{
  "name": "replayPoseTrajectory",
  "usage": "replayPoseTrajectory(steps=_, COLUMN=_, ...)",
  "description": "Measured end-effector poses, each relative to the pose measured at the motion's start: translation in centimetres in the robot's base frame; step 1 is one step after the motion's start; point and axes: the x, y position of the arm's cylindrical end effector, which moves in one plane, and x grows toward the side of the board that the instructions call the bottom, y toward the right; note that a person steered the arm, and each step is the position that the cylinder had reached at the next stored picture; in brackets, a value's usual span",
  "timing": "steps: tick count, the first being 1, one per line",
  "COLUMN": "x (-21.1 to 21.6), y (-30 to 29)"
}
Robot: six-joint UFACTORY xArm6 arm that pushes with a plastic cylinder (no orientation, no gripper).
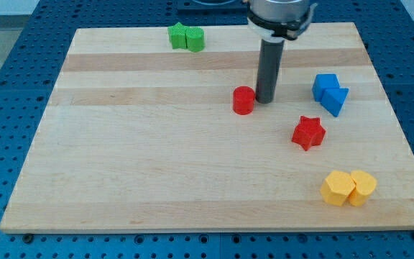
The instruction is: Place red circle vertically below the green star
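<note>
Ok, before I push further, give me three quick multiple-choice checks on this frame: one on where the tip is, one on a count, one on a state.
1. Where is my tip relative to the red circle?
A. Just to the view's right of it
B. Far to the view's left of it
C. At the view's bottom edge

2. How many red blocks are on the board?
A. One
B. Two
C. Three

3. Is the red circle below the green star yet?
A. Yes, directly beneath it
B. No, it lies well off to the view's right

Answers:
1 A, the rod's end stands close beside the circle's right side.
2 B, the circle and a red star.
3 B, the green pair sits at the view's top left of the circle.
</note>
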Motion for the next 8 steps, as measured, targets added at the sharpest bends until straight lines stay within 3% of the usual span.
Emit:
replayPoseTrajectory(steps=2, x=3.5, y=0.9)
replayPoseTrajectory(steps=4, x=0.7, y=-2.2)
replayPoseTrajectory(steps=7, x=0.2, y=-11.5)
replayPoseTrajectory(steps=8, x=0.6, y=-10.7)
